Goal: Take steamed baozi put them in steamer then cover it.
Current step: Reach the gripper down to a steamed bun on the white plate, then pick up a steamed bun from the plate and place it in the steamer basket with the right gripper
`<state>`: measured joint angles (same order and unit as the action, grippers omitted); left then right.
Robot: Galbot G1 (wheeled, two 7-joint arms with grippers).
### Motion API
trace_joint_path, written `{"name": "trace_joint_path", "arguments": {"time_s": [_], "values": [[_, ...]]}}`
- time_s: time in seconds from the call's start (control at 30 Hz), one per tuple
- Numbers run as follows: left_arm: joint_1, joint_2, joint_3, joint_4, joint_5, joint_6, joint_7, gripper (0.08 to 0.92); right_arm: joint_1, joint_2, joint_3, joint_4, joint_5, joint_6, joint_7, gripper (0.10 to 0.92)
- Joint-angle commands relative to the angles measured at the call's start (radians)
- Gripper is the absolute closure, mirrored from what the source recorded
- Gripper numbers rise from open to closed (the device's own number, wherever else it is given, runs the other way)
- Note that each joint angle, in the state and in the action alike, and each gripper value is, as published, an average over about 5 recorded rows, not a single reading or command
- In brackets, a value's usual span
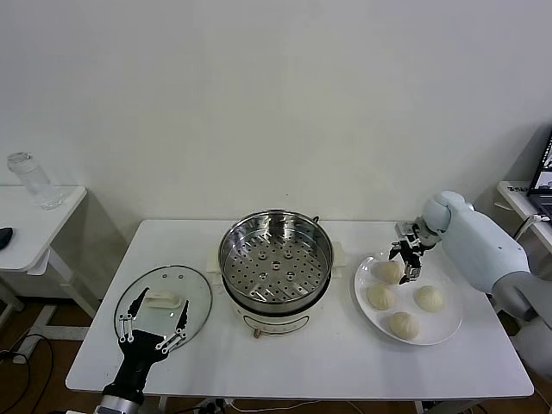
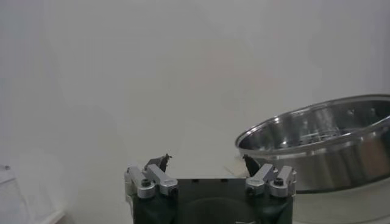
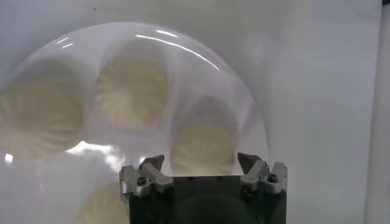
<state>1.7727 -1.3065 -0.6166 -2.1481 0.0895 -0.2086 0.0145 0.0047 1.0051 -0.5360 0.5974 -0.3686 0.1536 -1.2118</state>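
The steel steamer (image 1: 276,259) stands uncovered and empty on its cream pot base at the table's middle; it also shows in the left wrist view (image 2: 323,143). Four cream-white baozi lie on a white plate (image 1: 442,326) at the right. My right gripper (image 1: 407,260) is open just above the back-left baozi (image 1: 387,272). In the right wrist view that baozi (image 3: 204,140) lies between the open gripper's (image 3: 201,159) jaws. The glass cover (image 1: 191,285) lies flat on the table at the left. My left gripper (image 1: 163,302) is open over it, fingers either side of its handle, and shows empty in the left wrist view (image 2: 206,158).
The other baozi (image 1: 380,297), (image 1: 429,298), (image 1: 402,325) sit close together on the plate. A side table with a glass jar (image 1: 34,179) stands at the far left. Another desk's edge (image 1: 517,194) is at the far right.
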Motion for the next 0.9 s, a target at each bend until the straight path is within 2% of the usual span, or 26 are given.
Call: {"name": "trace_joint_path", "arguments": {"time_s": [0.03, 0.17, 0.33, 0.57, 0.73, 0.9], "values": [[0.001, -0.001, 0.001, 0.0, 0.0, -0.002, -0.001, 0.177, -0.002, 0.014, -0.002, -0.016, -0.02, 0.005, 0.021, 0.299], [0.004, -0.005, 0.005, -0.001, 0.0, -0.005, -0.001, 0.177, -0.002, 0.006, -0.003, 0.001, -0.012, 0.005, 0.025, 0.348], [0.004, -0.006, 0.002, -0.004, 0.0, -0.004, -0.002, 0.177, 0.037, -0.039, -0.027, 0.088, 0.037, 0.025, 0.009, 0.349], [-0.003, -0.001, -0.001, -0.008, -0.001, 0.003, -0.002, 0.177, 0.247, -0.064, -0.105, 0.191, 0.098, 0.249, 0.004, 0.336], [-0.004, 0.0, 0.004, -0.013, -0.001, 0.003, -0.002, 0.177, 0.394, -0.049, -0.268, 0.325, 0.242, 0.329, 0.003, 0.332], [-0.004, 0.001, 0.009, -0.018, -0.001, 0.002, -0.002, 0.177, 0.506, 0.026, -0.357, 0.43, 0.278, 0.414, -0.001, 0.336]]}}
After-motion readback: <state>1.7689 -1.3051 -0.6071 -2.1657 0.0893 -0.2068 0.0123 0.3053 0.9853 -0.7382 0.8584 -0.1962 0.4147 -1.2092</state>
